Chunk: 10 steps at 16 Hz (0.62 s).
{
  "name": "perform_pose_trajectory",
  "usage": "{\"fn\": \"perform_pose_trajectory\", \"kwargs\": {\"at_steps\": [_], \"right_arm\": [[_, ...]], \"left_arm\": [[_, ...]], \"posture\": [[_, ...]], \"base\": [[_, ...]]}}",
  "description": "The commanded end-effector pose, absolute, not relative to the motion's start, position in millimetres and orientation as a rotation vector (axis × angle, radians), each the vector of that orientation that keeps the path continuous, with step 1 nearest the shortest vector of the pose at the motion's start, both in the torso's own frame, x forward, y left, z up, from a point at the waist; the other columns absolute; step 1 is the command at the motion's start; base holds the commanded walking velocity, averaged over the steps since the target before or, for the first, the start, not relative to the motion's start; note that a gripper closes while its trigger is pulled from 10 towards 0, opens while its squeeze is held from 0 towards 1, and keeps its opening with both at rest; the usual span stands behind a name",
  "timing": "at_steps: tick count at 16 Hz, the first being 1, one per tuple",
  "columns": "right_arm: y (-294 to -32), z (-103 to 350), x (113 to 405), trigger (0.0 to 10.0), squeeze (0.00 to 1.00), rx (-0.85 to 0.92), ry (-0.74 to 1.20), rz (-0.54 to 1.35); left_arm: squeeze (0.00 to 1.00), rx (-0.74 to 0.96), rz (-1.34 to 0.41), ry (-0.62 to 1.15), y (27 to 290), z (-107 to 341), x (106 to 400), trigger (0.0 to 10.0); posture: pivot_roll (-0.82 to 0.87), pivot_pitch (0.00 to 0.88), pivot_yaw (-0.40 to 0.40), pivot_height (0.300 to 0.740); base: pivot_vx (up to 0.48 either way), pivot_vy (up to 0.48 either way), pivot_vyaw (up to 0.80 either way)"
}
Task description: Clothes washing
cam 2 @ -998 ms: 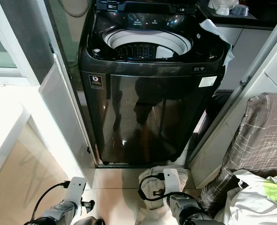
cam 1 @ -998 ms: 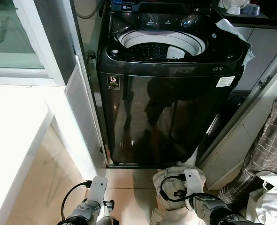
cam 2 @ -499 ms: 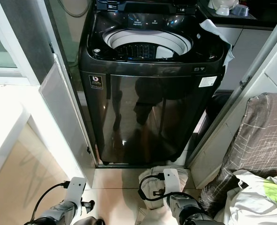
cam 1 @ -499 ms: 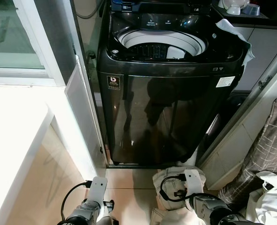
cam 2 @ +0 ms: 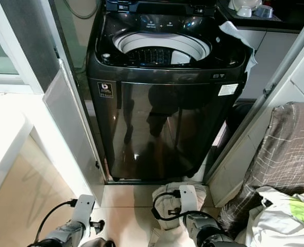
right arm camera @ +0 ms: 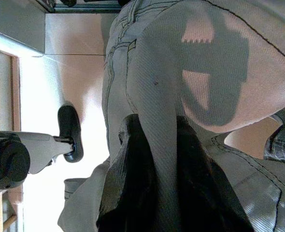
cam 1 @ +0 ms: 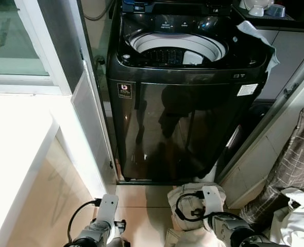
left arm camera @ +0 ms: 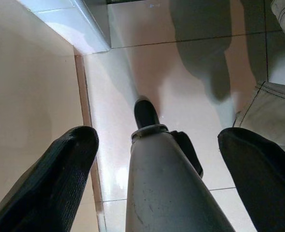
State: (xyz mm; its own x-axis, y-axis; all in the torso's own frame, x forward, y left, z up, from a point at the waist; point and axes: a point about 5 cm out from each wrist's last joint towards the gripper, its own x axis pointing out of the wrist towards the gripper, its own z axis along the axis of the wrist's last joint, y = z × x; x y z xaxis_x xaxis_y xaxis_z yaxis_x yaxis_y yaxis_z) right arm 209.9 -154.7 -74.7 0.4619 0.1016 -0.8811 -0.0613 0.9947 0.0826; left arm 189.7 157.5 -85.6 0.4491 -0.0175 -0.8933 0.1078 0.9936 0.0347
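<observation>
A black top-loading washing machine point(cam 1: 188, 123) stands straight ahead with its lid up and its white-rimmed drum point(cam 1: 178, 49) showing. Beige trousers point(cam 1: 190, 198) hang low in front of it, just above the tiled floor. In the right wrist view my right gripper point(right arm camera: 164, 188) is shut on a fold of these trousers point(right arm camera: 181, 63), the cloth pinched between both black fingers. My right arm point(cam 1: 214, 206) is beside the bundle. My left gripper point(left arm camera: 157, 183) hangs open over the floor with nothing between its fingers point(left arm camera: 50, 179); my left arm point(cam 1: 105, 213) is low at the left.
A white sliding-door frame point(cam 1: 90, 118) and a bright white ledge point(cam 1: 13, 134) are at the left. A checked cloth point(cam 1: 296, 154) and a white bag point(cam 1: 296, 216) crowd the right. A white cloth point(cam 1: 255, 36) drapes the machine's right corner. My leg and foot point(left arm camera: 147, 113) are below the left gripper.
</observation>
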Motion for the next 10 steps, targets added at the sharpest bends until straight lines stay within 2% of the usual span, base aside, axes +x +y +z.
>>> {"fn": "perform_pose_trajectory", "kwargs": {"at_steps": [1, 10], "right_arm": [[-157.6, -74.3, 210.4, 0.0, 0.0, 0.04, 1.082, 0.094], [-156.7, -73.8, 211.3, 0.0, 0.0, 0.056, 1.079, 0.091]], "left_arm": [[0.0, 0.091, -0.079, 1.109, 156.5, -87.1, 186.6, 10.0], [0.0, 0.088, -0.081, 1.108, 156.7, -86.6, 187.7, 10.0]], "posture": [[-0.06, 0.0, -0.016, 0.74], [-0.06, 0.0, -0.014, 0.74]], "base": [[0.0, 0.0, 0.0], [0.0, 0.0, 0.0]]}}
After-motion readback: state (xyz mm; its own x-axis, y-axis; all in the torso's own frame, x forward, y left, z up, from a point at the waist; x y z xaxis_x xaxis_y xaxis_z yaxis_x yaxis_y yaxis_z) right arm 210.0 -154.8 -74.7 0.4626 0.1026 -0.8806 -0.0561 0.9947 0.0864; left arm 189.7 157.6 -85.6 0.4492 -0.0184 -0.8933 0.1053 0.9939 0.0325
